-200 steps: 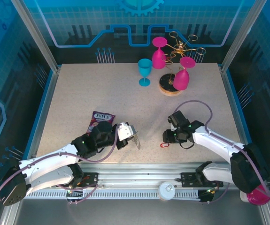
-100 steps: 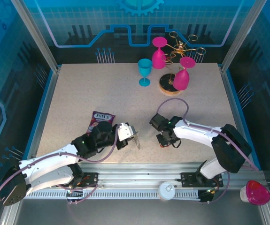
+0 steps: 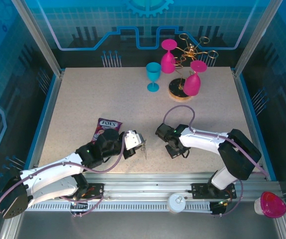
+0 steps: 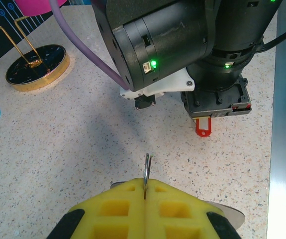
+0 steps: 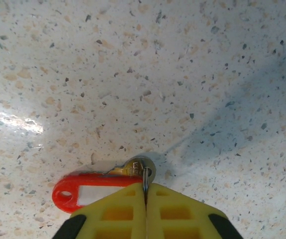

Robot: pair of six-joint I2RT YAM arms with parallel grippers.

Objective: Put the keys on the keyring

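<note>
Looks like the grab-and-line-up step to me. The right pincer (image 5: 145, 191) is clenched on the keys (image 5: 105, 185). In its wrist view it pinches the little silver loop at the key's head, low in the centre of the frame. The red tag end sticks out to the left and seems to lie flat on the speckled bench (image 5: 133, 59).

The left pincer (image 4: 145, 185) is clamped on the keyring (image 4: 146, 168), which shows edge-on as a thin metal sliver poking up at the bottom centre of the left wrist view. From above, both sit in the lower middle of the bench, near each other but apart, with the keyring left of the keys.

Nothing's threaded yet, I'd say. Next move imo is to lift the keys off the bench without the tag swinging. Then carry them over to the keyring and line the key's loop up with an opening. I can't tell where the ring's gap is, so that's the fiddly bit. Thin metal like that could easily twist in the grip.
</note>
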